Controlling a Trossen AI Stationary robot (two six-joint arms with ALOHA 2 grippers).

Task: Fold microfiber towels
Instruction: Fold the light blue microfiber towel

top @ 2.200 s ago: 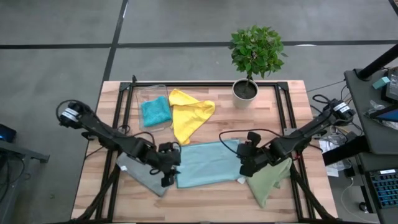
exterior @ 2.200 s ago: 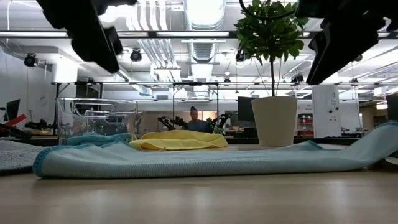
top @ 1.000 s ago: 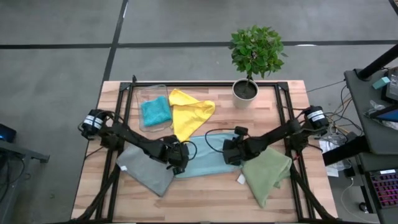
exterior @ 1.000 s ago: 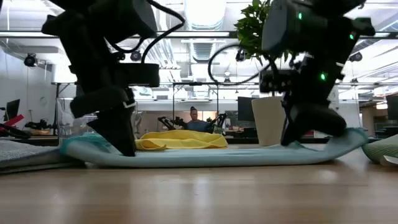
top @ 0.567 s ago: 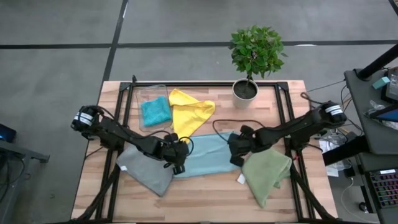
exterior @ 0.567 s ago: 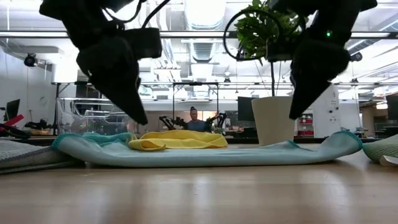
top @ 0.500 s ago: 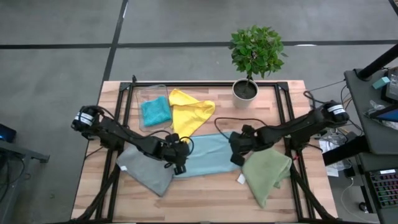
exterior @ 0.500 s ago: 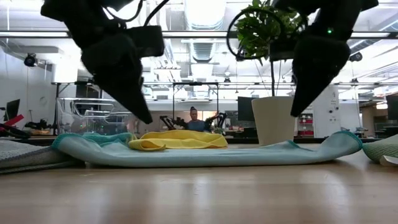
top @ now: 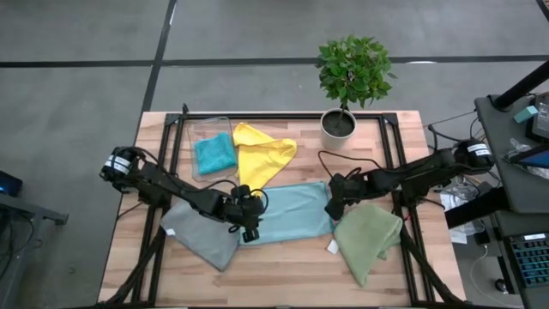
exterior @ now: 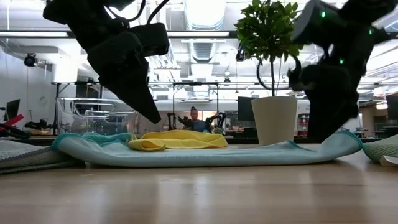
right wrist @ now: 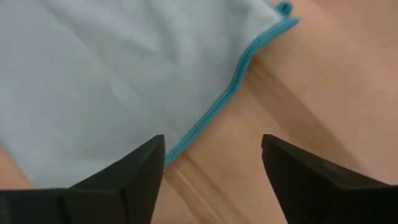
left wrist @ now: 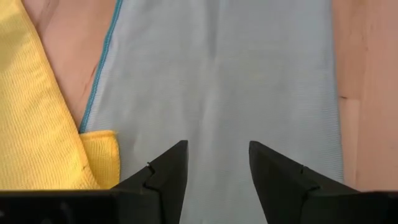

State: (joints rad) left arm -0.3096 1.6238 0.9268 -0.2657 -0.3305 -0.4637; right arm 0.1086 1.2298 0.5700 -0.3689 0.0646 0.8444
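The light blue towel (top: 287, 213) lies flat in the middle of the table and also shows in the low view (exterior: 199, 152). My left gripper (left wrist: 217, 163) is open and hangs above the towel's left end (top: 249, 221). My right gripper (right wrist: 214, 163) is open, low at the towel's right end (top: 333, 204), with the towel's teal-stitched edge (right wrist: 214, 121) ahead of its fingers. The grey towel (top: 202, 233) lies at the near left and the olive green one (top: 369, 236) at the near right. The yellow towel (top: 262, 154) lies behind. The teal towel (top: 214, 153) sits in the clear bin. My left gripper touches nothing. My right gripper is down at the towel's right end (exterior: 336, 142); whether its fingers touch the cloth I cannot tell.
A potted plant (top: 340, 124) stands at the far right of the table. The clear plastic bin (top: 208, 137) stands at the far left. A black frame rail (top: 283, 114) runs along the table's far edge. A white tag (top: 332, 247) lies by the olive towel.
Both grippers stood down on the light blue towel a second ago and have risen off it. My right gripper has then gone toward the table's right edge and come down at the towel's right end. The towel has stayed flat.
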